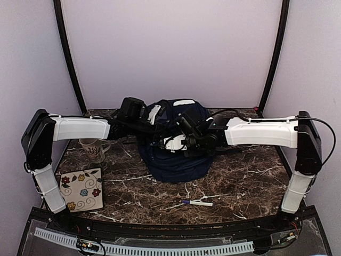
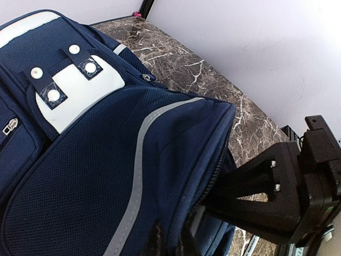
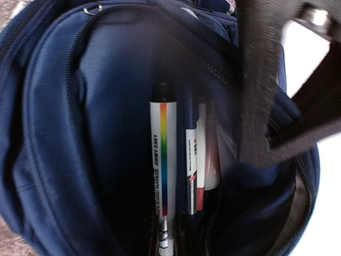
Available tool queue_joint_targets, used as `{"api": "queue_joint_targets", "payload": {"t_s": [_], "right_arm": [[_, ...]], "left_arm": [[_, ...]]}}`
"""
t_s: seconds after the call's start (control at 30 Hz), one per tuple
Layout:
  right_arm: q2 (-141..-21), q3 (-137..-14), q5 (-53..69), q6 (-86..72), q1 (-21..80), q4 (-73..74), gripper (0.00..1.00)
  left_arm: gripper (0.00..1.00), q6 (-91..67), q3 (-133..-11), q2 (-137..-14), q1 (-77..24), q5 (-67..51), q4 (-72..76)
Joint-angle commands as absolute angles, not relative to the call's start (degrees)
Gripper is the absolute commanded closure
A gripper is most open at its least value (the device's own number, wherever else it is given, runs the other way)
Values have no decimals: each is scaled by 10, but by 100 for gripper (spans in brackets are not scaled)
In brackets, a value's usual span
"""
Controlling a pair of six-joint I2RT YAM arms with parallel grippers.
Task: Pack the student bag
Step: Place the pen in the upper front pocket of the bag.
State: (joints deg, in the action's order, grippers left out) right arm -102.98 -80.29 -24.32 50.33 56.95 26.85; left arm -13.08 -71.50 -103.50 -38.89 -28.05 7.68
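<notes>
Left of centre, the left end effector (image 2: 169, 242) is clamped on the pocket rim of the large navy-blue fabric backpack (image 1: 173, 165), likely to hold it open. The backpack, white-striped and white-patched, sits upper-centre on the dark marble tabletop (image 1: 224, 186). On the right, the right end effector (image 3: 170, 241) grips a white rainbow-striped marker (image 3: 163, 154) inside the pocket.

There is one backpack (image 1: 173, 157). Two robot arms reach over it: one left arm (image 1: 80, 128) and one right arm (image 1: 261, 132). On the one table (image 1: 240, 181) sit one mug (image 1: 96, 149), one flowered tile (image 1: 81, 190) and one loose pen (image 1: 197, 203). The backpack has one white patch (image 2: 80, 90) with four studs (image 2: 89, 68). In the one open pocket (image 3: 106, 133) stand one rainbow-striped marker (image 3: 163, 160) and at least two thinner pens (image 3: 191, 160). A possible third beside them is too blurred to count.
</notes>
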Motion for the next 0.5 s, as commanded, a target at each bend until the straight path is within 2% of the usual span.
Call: {"api": "queue_joint_targets", "payload": {"t_s": [0.0,0.47], "right_arm": [[-1058,-788,-292,551,569,174,92],[-1150,-791,-319,590,535,93,92]], "left_arm": [[100,-129,-730,-1015,-392,-296,86],[100,-125,-730,-1005,-392,-295,85]]}}
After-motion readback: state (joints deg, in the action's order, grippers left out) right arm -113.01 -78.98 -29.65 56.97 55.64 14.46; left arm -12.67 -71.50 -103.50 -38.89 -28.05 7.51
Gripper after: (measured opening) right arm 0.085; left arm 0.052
